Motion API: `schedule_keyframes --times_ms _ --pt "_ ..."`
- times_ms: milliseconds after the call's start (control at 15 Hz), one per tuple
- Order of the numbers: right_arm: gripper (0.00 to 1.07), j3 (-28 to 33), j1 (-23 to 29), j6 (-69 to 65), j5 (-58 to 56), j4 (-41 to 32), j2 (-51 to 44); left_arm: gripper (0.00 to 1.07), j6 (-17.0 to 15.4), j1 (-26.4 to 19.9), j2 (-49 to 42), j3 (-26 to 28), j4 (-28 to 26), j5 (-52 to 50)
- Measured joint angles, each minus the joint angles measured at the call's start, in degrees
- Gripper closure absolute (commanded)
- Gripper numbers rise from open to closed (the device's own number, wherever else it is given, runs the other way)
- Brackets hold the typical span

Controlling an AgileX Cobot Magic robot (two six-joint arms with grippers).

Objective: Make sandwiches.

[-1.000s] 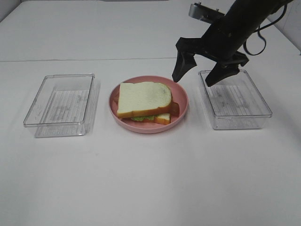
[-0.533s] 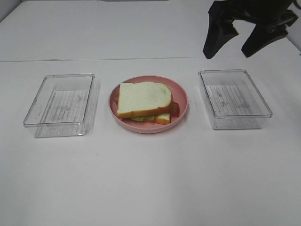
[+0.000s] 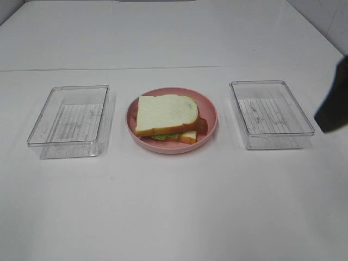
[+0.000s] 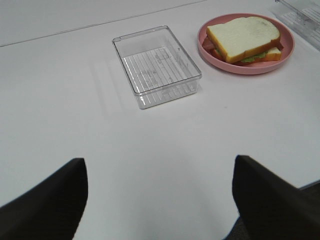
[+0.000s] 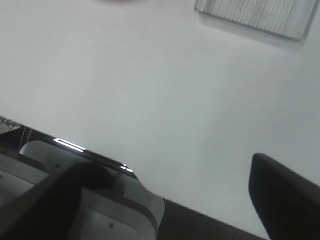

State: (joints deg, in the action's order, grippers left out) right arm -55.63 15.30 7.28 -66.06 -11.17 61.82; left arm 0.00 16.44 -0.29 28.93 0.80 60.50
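The table [image 3: 174, 206] is a smooth, matt white surface. The 2 trays, the left tray [image 3: 69, 120] and the right tray [image 3: 272, 113], are clear glossy plastic with ribbed floors. The pink plate [image 3: 209, 111] looks like smooth matt plastic. The sandwich [image 3: 166, 117] has a soft, foam-like matt bread top with faintly speckled texture.

Bright even overhead light, soft faint shadows, glare streak in right wrist view, foreground blurred
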Motion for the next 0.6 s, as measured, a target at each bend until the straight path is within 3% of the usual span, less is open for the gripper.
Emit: schedule_keyframes --times_ms 200,267,600 --pt "0.22 10.8 0.0 -0.1 -0.1 1.1 -12.4 0.31 0.0 0.0 0.0 0.0 0.0 0.0" --pt "0.22 17.0 0.0 -0.1 -0.2 2.8 -22.9 0.31 0.0 0.0 0.0 0.0 0.0 0.0" --pt "0.22 24.1 0.0 -0.1 0.7 4.1 -44.1 0.31 1.3 0.0 0.0 0.0 -0.8 0.0"
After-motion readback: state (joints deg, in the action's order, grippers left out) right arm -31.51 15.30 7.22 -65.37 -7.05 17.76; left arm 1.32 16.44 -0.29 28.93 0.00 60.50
